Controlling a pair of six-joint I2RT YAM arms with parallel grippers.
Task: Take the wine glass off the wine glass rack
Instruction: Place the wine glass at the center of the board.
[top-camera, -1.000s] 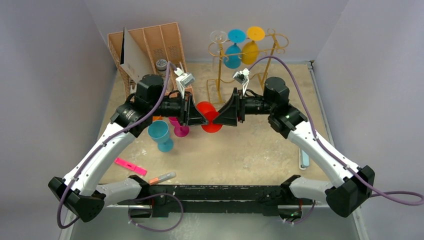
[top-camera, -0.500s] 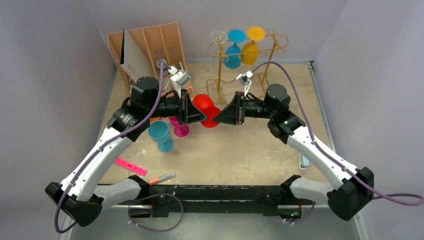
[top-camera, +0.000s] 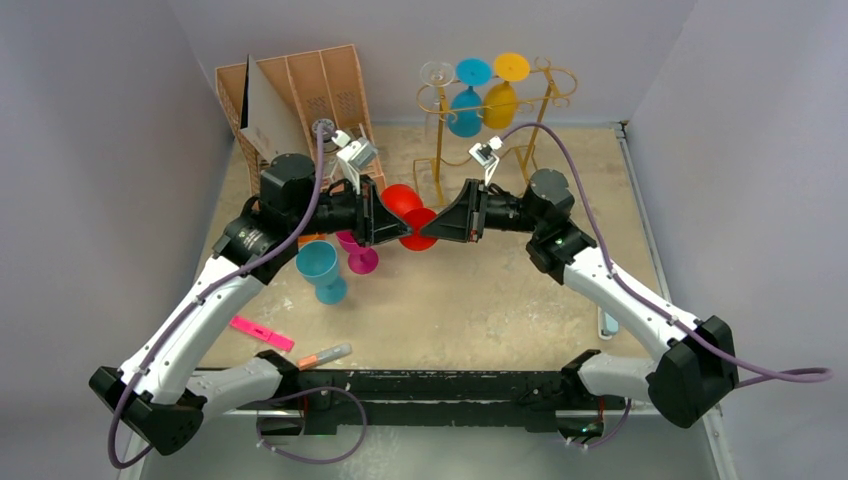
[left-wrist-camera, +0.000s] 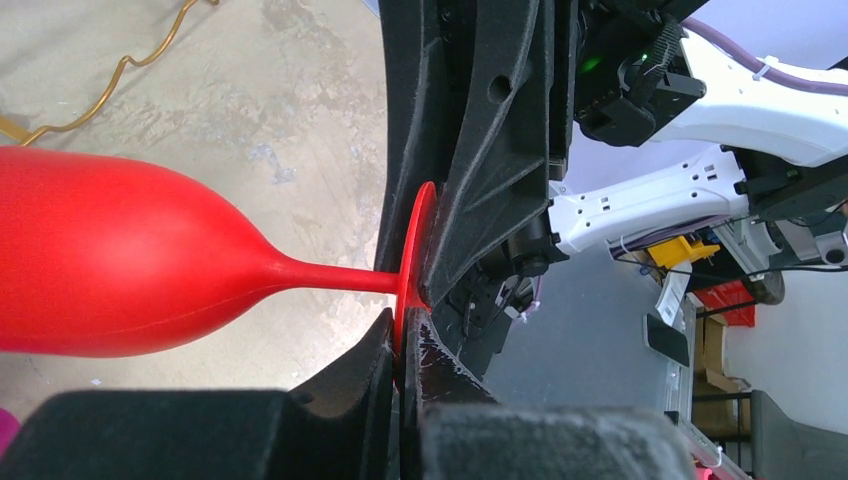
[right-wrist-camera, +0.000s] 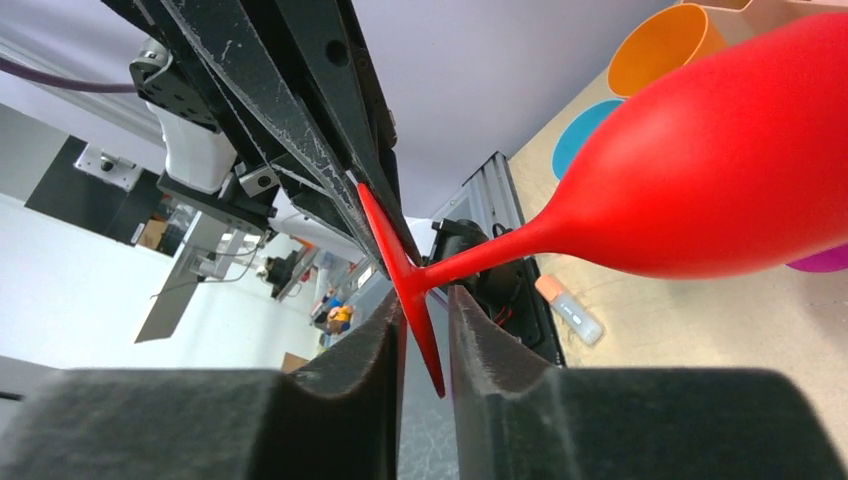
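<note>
A red wine glass hangs on its side in mid-air between my two grippers, above the table in front of the gold wire wine glass rack. My left gripper is shut on the rim of the glass's foot, with the bowl pointing away. My right gripper straddles the same foot from the other side. Its jaws stand slightly apart, with a gap beside the foot. A clear glass, a blue glass and a yellow glass hang on the rack.
A tan slotted organiser stands at the back left. A teal cup and a magenta glass stand below the left arm. A pink marker and an orange-capped marker lie near the front edge.
Both grippers and the red glass between them have shifted a little left and toward the back of the table. The glass's foot has stayed between the two sets of fingers.
</note>
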